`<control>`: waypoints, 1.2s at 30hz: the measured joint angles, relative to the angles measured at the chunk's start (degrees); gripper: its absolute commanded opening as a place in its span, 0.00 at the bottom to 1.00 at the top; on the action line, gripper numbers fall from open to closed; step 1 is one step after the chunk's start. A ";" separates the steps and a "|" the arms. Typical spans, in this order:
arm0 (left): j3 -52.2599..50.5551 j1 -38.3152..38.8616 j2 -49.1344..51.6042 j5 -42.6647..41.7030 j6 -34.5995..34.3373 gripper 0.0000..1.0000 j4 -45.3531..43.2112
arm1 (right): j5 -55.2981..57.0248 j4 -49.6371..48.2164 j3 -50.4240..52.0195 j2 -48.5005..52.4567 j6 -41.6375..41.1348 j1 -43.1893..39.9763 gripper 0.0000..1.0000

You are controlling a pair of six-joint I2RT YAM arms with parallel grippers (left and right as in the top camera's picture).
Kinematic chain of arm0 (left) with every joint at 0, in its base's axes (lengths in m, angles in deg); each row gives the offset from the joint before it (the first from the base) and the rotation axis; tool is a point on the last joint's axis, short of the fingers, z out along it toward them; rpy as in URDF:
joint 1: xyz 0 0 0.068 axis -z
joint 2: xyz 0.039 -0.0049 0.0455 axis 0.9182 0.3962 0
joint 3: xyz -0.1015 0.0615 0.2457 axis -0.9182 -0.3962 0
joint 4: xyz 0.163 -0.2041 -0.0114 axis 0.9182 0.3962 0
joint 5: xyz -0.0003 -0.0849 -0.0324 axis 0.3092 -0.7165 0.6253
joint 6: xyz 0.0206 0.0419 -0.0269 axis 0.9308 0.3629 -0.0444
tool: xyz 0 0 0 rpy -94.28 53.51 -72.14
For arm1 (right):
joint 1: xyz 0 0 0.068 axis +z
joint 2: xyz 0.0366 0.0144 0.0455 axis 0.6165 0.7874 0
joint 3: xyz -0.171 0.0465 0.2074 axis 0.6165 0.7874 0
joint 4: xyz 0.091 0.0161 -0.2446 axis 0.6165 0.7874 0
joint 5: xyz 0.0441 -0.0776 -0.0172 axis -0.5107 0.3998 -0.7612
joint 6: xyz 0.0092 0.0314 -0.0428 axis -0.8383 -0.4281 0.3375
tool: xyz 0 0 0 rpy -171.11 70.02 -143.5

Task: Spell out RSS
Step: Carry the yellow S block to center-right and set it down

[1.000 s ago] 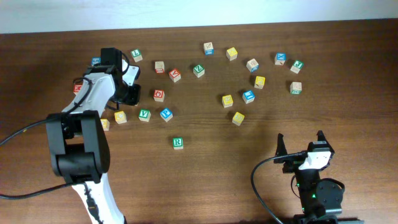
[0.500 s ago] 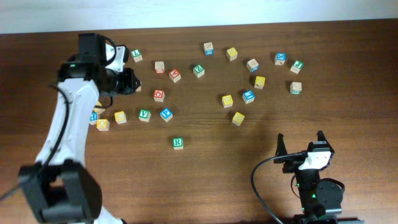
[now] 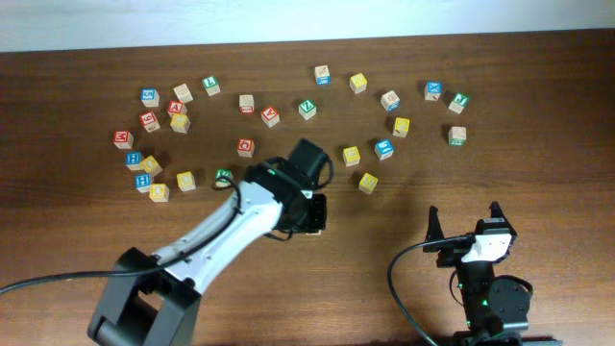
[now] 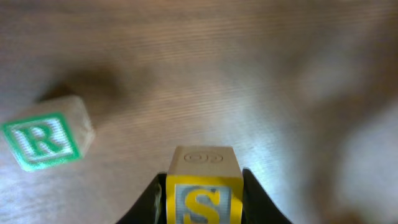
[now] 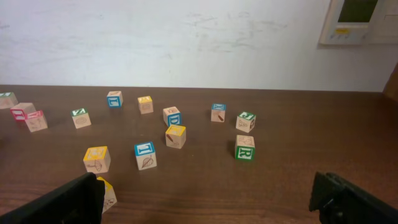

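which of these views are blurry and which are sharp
Left wrist: the table and the R cube are smeared and soft, the right side worst; the clamped S cube is crisper. Overhead: sharp, evenly lit, small soft shadows. Right wrist: cubes sharp, the wall pale and bright.

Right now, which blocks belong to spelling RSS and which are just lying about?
Job: green R cube; yellow S cube, gripped by left tool. Second S not readable.
Lying about: red cube, blue cube, green cube; right tool open, away from the blocks.
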 measured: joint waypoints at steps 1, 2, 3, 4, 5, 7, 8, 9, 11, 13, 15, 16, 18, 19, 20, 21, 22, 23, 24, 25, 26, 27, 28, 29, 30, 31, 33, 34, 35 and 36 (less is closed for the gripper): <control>-0.63 1.79 0.00 4.83 -3.04 0.22 -1.09 | 0.00 0.00 0.00 0.00 0.00 0.00 0.98; -0.90 2.93 0.00 8.13 -5.09 0.23 -1.62 | 0.00 0.00 0.00 0.00 0.00 0.00 0.98; -1.05 3.74 0.02 10.84 -6.21 0.22 -2.78 | 0.00 0.00 0.00 0.00 0.00 0.00 0.98; -1.07 4.55 0.17 13.88 -7.32 0.22 -4.52 | 0.00 0.00 0.00 0.00 0.02 0.00 0.98; -1.07 5.16 0.90 15.41 -7.93 0.22 -5.90 | 0.00 0.00 0.00 0.00 -0.02 0.00 0.98; -1.07 6.10 3.80 16.37 -8.20 0.23 -6.73 | 0.00 0.00 0.00 0.00 0.00 0.00 0.98; -1.07 6.47 5.40 16.35 -8.83 0.24 -6.88 | 0.00 0.00 0.00 0.00 0.00 0.00 0.98; -1.09 6.73 6.84 16.31 -9.68 0.25 -6.86 | 0.00 0.00 0.00 0.00 0.02 0.00 0.98; -1.09 6.73 6.95 16.35 -10.80 0.26 -7.13 | 0.00 0.00 0.00 0.00 0.00 0.00 0.98; -1.09 6.73 6.95 16.35 -11.19 0.28 -7.21 | 0.00 0.00 0.00 0.00 0.00 0.00 0.98; -1.09 6.73 6.95 16.35 -11.34 0.28 -7.26 | 0.00 0.00 0.00 0.00 0.00 0.00 0.98; -1.09 6.73 6.95 16.35 -11.34 0.27 -7.61 | 0.00 0.00 0.00 0.00 0.00 0.00 0.98; -1.09 6.73 6.95 16.35 -11.34 0.26 -7.93 | 0.00 0.00 0.00 0.00 0.00 0.00 0.98; -1.09 6.73 6.95 16.35 -11.37 0.25 -7.93 | 0.00 0.00 0.00 0.00 -0.02 0.00 0.98; -1.09 6.73 6.95 16.35 -11.37 0.25 -7.93 | 0.00 0.00 0.00 0.00 0.00 0.00 0.98; -1.09 6.73 6.95 16.35 -11.37 0.26 -7.93 | 0.00 0.00 0.00 0.00 -0.02 0.00 0.98; -1.09 6.73 6.95 16.35 -11.30 0.26 -8.09 | 0.00 0.00 0.00 0.00 -0.02 0.00 0.98; -1.09 6.73 6.95 16.35 -10.34 0.26 -8.35 | 0.00 0.00 0.00 0.00 0.00 0.00 0.98; -1.09 6.73 6.95 16.35 -9.51 0.27 -8.52 | 0.00 0.00 0.00 0.00 0.00 0.00 0.98; -1.09 6.73 6.95 16.35 -8.92 0.27 -8.52 | 0.00 0.00 0.00 0.00 -0.04 0.00 0.98; -1.09 6.73 6.95 16.35 -8.81 0.27 -8.52 | 0.00 0.00 0.00 0.00 0.00 0.00 0.98; -1.09 6.73 6.95 16.35 -8.59 0.27 -8.52 | 0.00 0.00 0.00 0.00 -0.02 0.00 0.98; -1.09 6.73 6.95 16.35 -8.46 0.27 -8.52 | 0.00 0.00 0.00 0.00 0.00 0.00 0.98; -1.09 6.73 6.95 16.33 -8.46 0.27 -8.52 | 0.00 0.00 0.00 0.00 -0.02 0.00 0.98; -1.09 6.73 6.95 15.89 -8.48 0.27 -8.52 | 0.00 0.00 0.00 0.00 -0.02 0.00 0.98; -1.09 6.73 6.95 15.06 -8.50 0.27 -8.52 | 0.00 0.00 0.00 0.00 0.00 0.00 0.98; -1.09 6.73 6.95 14.38 -8.55 0.28 -8.52 | 0.00 0.00 0.00 0.00 0.00 0.00 0.98; -1.09 6.73 6.95 14.19 -8.55 0.28 -8.52 | 0.00 0.00 0.00 0.00 0.02 0.00 0.98; -1.09 6.73 6.95 14.14 -8.57 0.28 -8.52 | 0.00 0.00 0.00 0.00 0.00 0.00 0.98; -1.09 6.73 6.95 14.16 -8.57 0.28 -8.52 | 0.00 0.00 0.00 0.00 -0.02 0.00 0.98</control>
